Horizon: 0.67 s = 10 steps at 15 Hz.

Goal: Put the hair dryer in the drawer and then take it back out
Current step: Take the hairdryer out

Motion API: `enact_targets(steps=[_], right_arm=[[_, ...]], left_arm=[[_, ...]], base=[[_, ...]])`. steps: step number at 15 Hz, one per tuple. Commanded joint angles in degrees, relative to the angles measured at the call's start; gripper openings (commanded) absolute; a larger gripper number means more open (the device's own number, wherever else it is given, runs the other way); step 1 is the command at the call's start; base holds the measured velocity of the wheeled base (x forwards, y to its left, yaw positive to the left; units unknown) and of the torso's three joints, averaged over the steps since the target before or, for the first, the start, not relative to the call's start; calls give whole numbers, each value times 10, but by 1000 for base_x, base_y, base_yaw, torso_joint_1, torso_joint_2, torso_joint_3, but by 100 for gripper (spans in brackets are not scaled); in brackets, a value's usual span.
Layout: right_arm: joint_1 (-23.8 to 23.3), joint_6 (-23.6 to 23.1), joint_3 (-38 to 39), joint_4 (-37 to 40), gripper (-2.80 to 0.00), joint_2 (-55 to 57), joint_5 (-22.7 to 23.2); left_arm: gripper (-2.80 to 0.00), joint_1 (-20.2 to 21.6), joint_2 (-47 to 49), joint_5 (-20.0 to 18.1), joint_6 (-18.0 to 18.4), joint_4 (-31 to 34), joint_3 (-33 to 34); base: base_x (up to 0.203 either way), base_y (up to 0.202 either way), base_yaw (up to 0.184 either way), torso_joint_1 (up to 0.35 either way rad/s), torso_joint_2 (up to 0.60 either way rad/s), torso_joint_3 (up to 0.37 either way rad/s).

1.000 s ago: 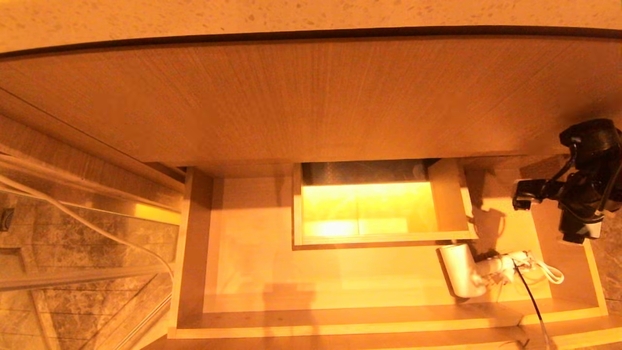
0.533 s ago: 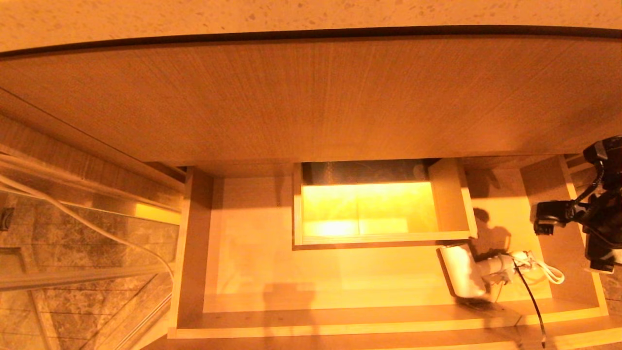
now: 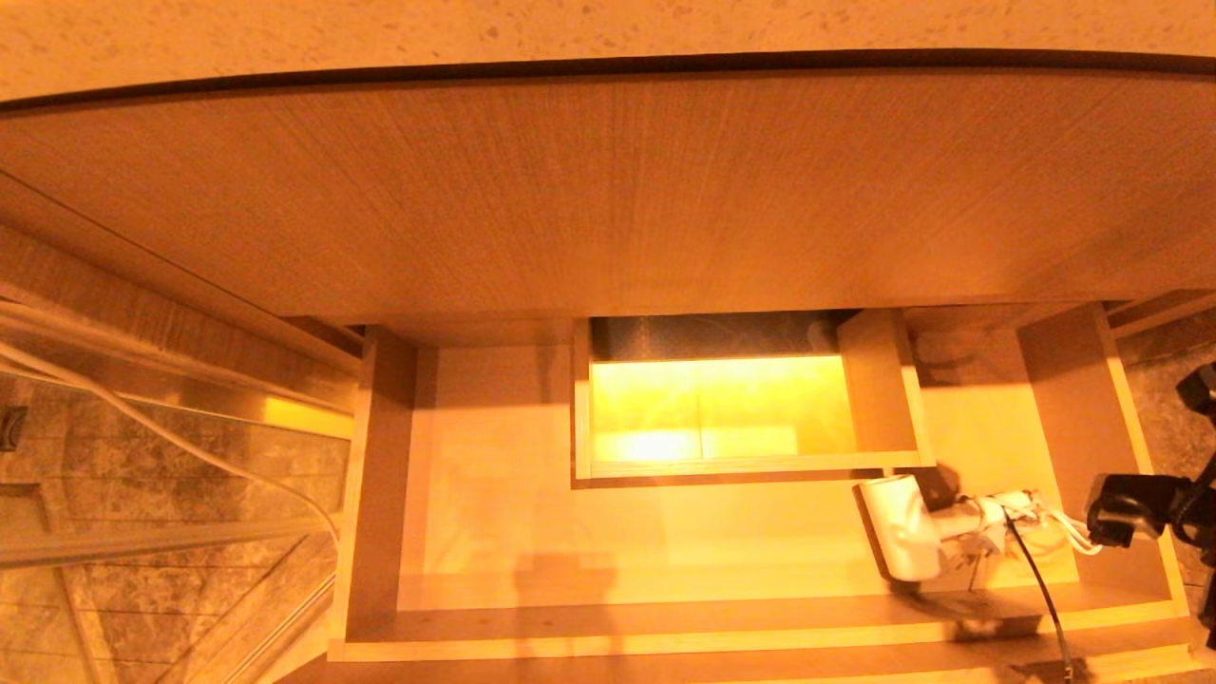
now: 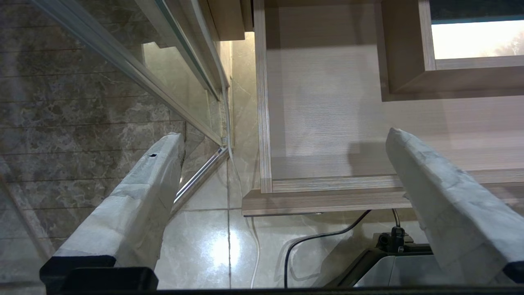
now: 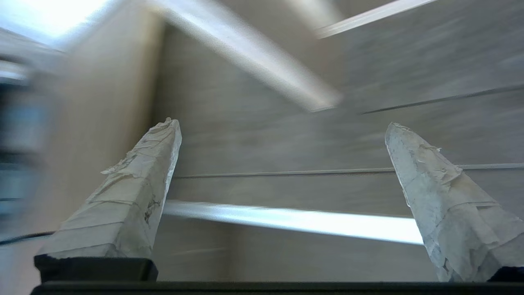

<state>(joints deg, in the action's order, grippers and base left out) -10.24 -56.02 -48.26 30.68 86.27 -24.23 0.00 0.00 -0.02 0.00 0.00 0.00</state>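
The hair dryer lies in the right front part of the open drawer, white barrel toward the middle, handle and coiled white cord toward the right wall. My right gripper is at the right edge of the head view, just right of the cord and apart from the dryer. In the right wrist view, that right gripper is open with only blurred wood panels between its fingers. My left gripper is open and empty, looking down on the drawer's left front corner. It does not show in the head view.
A boxed notch with a bright lit floor sits at the drawer's mid-back. The large wood-grain panel overhangs the back. A black cable crosses the drawer's front rim. Glass panel and stone tiles stand to the left.
My right arm has swung from beside the notch's right wall toward the drawer's front right and partly out of the head view. The hair dryer has stayed where it lies.
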Motion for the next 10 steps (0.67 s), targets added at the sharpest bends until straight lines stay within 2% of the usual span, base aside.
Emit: enact_targets(steps=[1,3,6,7,8,9,10], right_arm=[[13,92,21,11,0,1,2],[28,148,37,-37,0,32,6],[40,150,33,-176,0,111,17],[40,123,22,-213,0,132,34],[37,75,9,-230,0,146,51],[32,42,-5,-247,0,164,82],[30,30,-10,-282,0,177,108]], left_arm=[[0,0,0,0,0,0,0],[0,0,0,0,0,0,0],[0,0,0,0,0,0,0],[0,0,0,0,0,0,0],[0,0,0,0,0,0,0],[0,0,0,0,0,0,0],[0,0,0,0,0,0,0]], base=[[0,0,0,0,0,0],[0,0,0,0,0,0],[0,0,0,0,0,0],[0,0,0,0,0,0],[0,0,0,0,0,0],[0,0,0,0,0,0],[0,0,0,0,0,0]])
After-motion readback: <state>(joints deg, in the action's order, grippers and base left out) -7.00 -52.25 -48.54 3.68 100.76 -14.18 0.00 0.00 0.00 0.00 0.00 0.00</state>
